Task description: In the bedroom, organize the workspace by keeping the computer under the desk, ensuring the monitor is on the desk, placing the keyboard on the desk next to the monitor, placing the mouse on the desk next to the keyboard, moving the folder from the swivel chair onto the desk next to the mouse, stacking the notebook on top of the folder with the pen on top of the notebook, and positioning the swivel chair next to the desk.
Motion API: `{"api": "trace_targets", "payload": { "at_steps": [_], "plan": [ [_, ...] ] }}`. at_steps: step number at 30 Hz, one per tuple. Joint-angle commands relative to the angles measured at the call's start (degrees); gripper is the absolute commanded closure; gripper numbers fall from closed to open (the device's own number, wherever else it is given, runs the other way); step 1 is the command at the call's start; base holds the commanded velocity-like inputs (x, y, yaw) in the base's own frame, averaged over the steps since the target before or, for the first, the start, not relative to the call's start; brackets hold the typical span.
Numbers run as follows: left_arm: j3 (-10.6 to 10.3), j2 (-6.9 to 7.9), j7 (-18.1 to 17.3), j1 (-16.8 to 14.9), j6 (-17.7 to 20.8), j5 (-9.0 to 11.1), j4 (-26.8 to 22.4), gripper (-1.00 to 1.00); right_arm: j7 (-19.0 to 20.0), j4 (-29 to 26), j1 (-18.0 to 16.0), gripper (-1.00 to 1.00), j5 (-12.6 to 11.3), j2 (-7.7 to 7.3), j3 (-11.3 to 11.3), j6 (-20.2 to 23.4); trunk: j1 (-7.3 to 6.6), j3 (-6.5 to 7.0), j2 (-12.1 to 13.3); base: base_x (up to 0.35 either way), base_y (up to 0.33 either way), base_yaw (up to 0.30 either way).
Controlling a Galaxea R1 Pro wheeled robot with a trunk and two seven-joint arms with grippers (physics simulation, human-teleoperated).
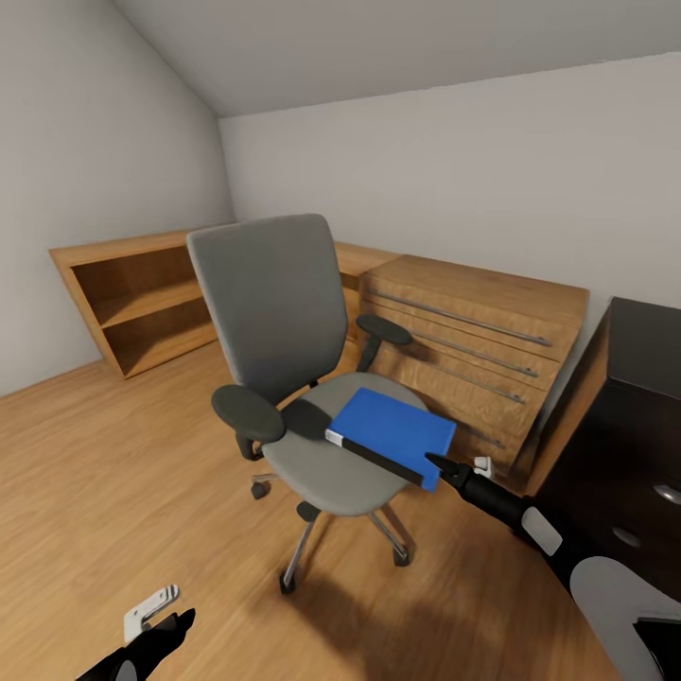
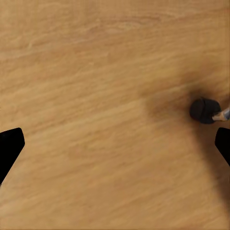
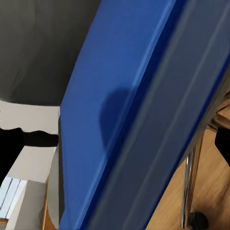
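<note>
The step in hand looks like lifting the bright blue flat folder (image 1: 391, 435) off the grey upholstered swivel chair (image 1: 284, 322) with black armrests and a chrome star base. The folder lies flat on the seat, toward the seat's front corner on the robot's right, its dark spine edge facing the robot and one corner hanging past the seat edge. The right gripper (image 1: 452, 466) sits at that overhanging corner, touching or very nearly so. In the right wrist view the folder (image 3: 129, 110) spans the space between the two dark fingers, which stand wide apart at the picture's edges, so the hand is spread around the folder's edge and not yet closed on it (whether the pads already press it, I cannot tell).

To do it well, I judge the fingers should slide further over the corner so one lies above the cover and one below, then close firmly before lifting. The folder is thin and wide, so a shallow pinch would likely let it droop or swivel. Lift straight up before carrying it off, since the chair rolls on castors and a sideways drag could push it away.

The left gripper (image 1: 156, 634) hangs low over the light wooden floor (image 2: 96, 96), fingers wide and holding nothing, with a black chair castor (image 2: 204, 110) near it. The glossy black desk (image 1: 634, 416) with its drawer unit stands just to the right, close to the right arm, and the light-wood drawer chest (image 1: 473, 331) stands behind the chair. Both crowd the path of the swing to the desk.
</note>
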Motion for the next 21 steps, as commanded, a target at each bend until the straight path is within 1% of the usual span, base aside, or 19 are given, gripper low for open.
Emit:
{"api": "trace_targets", "payload": {
  "at_steps": [1, 21],
  "plan": [
    [0.1, -0.02, -0.1, 0.0, 0.4, 0.4, 0.0, -1.00, 0.1, 0.0, 0.0, -1.00, -0.2, 0.00, -0.1, 0.6, 0.00, -0.05, 0.0, 0.054, 0.038, 0.000],
    [0.1, -0.02, -0.1, 0.0, 0.4, 0.4, 0.0, -1.00, 0.1, 0.0, 0.0, -1.00, -0.2, -0.01, -0.1, 0.6, 0.00, -0.05, 0.0, 0.010, 0.007, 0.000]
  ]
}}
